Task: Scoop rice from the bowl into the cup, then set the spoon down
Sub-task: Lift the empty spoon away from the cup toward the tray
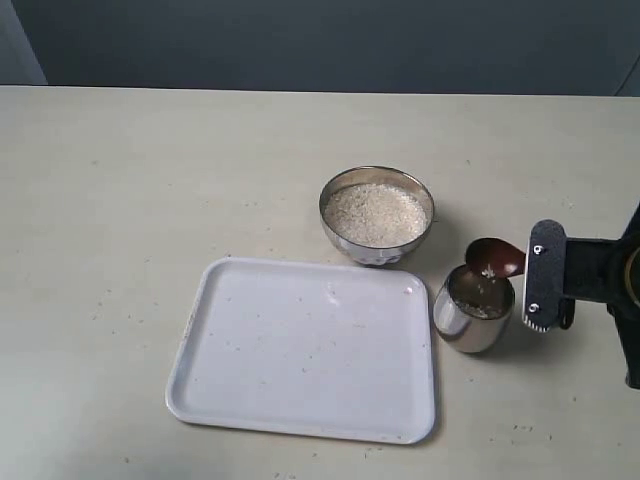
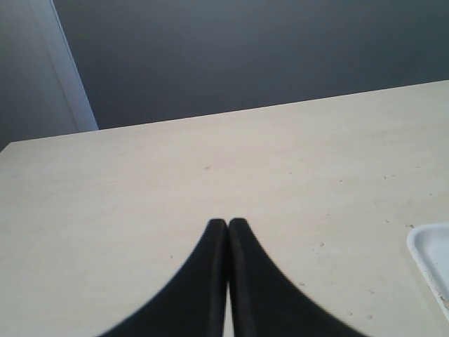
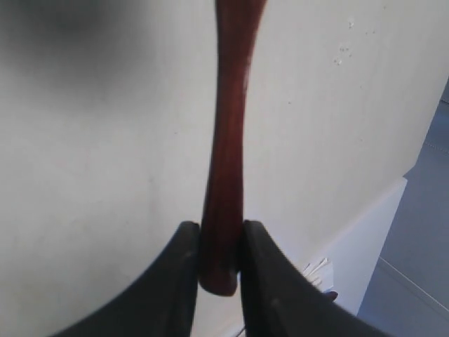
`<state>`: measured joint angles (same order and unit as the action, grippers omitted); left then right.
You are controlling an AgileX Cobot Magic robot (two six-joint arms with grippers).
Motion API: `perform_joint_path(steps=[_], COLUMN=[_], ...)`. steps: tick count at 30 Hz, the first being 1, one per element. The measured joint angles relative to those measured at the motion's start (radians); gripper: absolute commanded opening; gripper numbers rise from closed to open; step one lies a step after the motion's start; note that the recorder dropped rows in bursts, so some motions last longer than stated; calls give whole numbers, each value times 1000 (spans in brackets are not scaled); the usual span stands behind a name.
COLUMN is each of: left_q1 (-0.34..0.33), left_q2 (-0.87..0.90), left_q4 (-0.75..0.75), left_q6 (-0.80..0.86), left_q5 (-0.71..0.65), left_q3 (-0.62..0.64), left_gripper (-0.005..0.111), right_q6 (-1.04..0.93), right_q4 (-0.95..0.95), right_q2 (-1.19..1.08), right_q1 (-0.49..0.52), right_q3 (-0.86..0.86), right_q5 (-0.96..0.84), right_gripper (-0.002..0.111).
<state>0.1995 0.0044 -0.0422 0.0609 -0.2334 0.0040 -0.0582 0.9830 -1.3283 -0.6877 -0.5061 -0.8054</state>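
Observation:
The steel bowl [image 1: 377, 215] holds a heap of white rice [image 1: 375, 213] behind the tray. To its front right stands the small steel cup [image 1: 473, 308], with some rice in its bottom. The reddish-brown spoon [image 1: 495, 258] hangs with its scoop just over the cup's far rim, a few grains on it. My right gripper [image 1: 537, 285] is shut on the spoon's handle [image 3: 226, 182]; in the right wrist view both fingers press the handle end and the scoop is out of frame. My left gripper [image 2: 227, 222] is shut and empty over bare table, away from the objects.
A white rectangular tray [image 1: 300, 350] lies in front of the bowl, left of the cup; its corner [image 2: 431, 256] shows in the left wrist view. A few loose grains dot the beige table [image 1: 120, 200]. A dark wall stands behind the table's far edge.

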Motion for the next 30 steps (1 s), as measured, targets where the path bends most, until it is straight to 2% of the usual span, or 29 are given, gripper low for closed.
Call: perform_joint_path(steps=[30], left_q1=[0], left_q2=[0], left_q4=[0], left_q6=[0], left_q5=[0], left_q3=[0], left_gripper=[1], right_q6=[104], right_q4=[92], right_q2=[24], right_q1=[-31], right_q3=[32], right_q5=[-9], right_gripper=[-1])
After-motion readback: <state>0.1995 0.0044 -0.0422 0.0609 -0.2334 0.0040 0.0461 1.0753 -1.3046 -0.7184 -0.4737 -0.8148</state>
